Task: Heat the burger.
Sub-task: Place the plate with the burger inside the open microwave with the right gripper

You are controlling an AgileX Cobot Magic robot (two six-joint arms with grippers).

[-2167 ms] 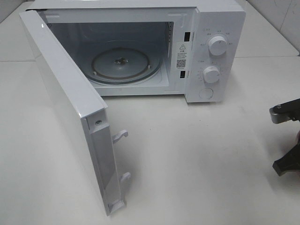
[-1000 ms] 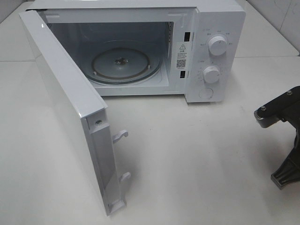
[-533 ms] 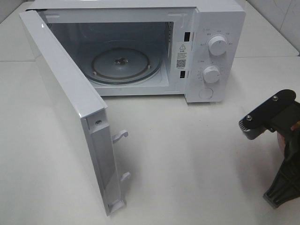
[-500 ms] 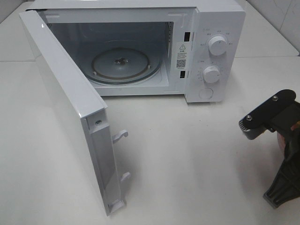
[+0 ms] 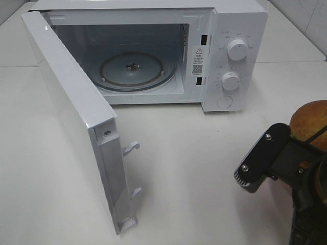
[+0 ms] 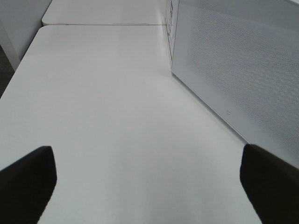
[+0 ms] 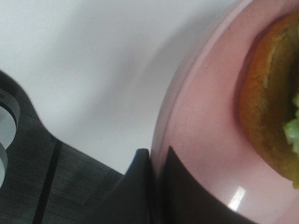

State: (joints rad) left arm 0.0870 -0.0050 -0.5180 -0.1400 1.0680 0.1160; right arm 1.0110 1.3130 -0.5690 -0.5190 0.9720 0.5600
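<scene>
The burger [image 7: 268, 107], with a golden-brown bun and a bit of green lettuce, lies on a pink plate [image 7: 201, 140]. My right gripper [image 7: 156, 161] is shut on the plate's rim, one finger above it and one below. In the exterior view the burger's bun [image 5: 310, 120] shows at the right edge behind my right arm [image 5: 263, 163], above the table in front of the microwave's control panel. My left gripper [image 6: 149, 186] stands wide open with nothing between its fingers, beside the microwave door's outer face; it is out of the exterior view.
The white microwave [image 5: 240, 20] stands at the back with its door [image 5: 71, 112] swung open toward the front left. Its glass turntable [image 5: 134, 69] holds nothing. Two knobs [image 5: 237, 49] sit on the right panel. White table [image 5: 194, 168] lies in front.
My right arm has come in from the right edge toward the left and front, bringing the plate along. The burger's bun now shows in the exterior view. The left gripper has not changed.
</scene>
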